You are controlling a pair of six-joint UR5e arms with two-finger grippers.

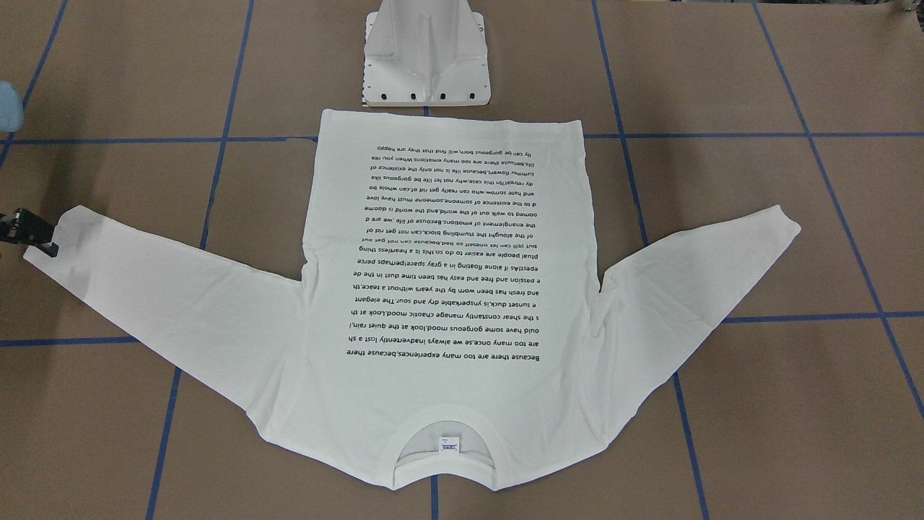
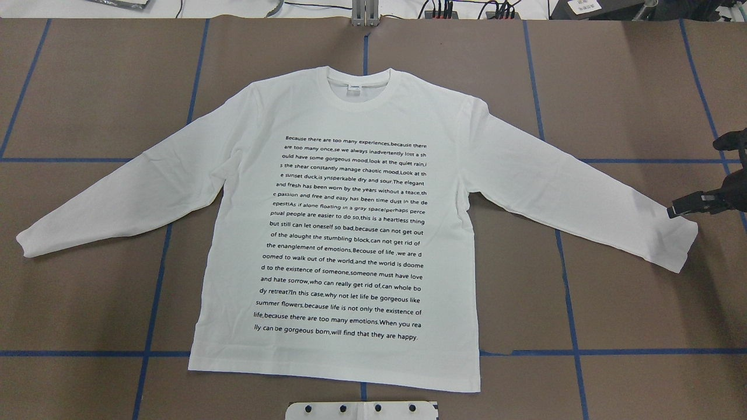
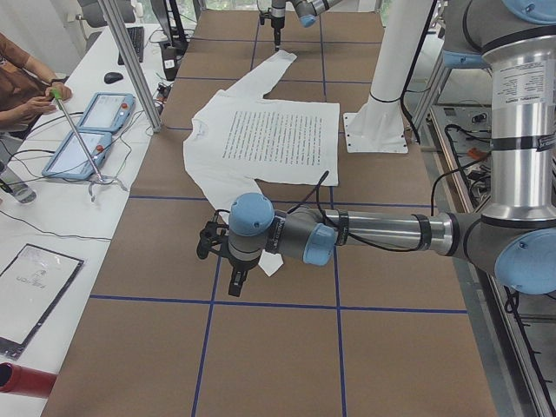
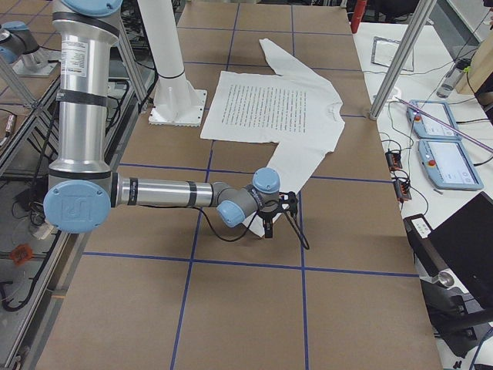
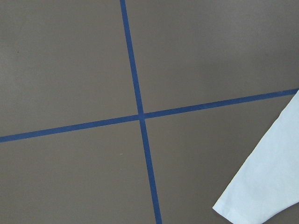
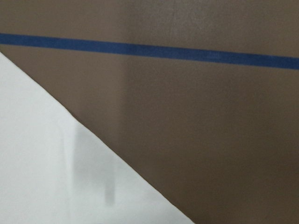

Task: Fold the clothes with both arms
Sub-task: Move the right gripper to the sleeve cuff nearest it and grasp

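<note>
The white long-sleeved shirt (image 2: 350, 233) lies flat on the brown table, printed text up, with both sleeves spread out and the collar (image 2: 366, 87) on the far side from the robot. My right gripper (image 2: 680, 209) hangs at the cuff of the sleeve on the overhead view's right and also shows at the front view's left edge (image 1: 49, 249). It is open. My left gripper (image 3: 234, 282) shows only in the exterior left view, high above the table, out past the other cuff (image 3: 271, 265). It is open. That cuff shows in the left wrist view (image 5: 266, 186).
The white pedestal base (image 1: 426, 65) stands just behind the shirt's hem. Blue tape lines (image 2: 572, 326) form a grid on the table. A side desk with control tablets (image 3: 91, 130) and an operator (image 3: 26, 87) lies beyond the table's far edge.
</note>
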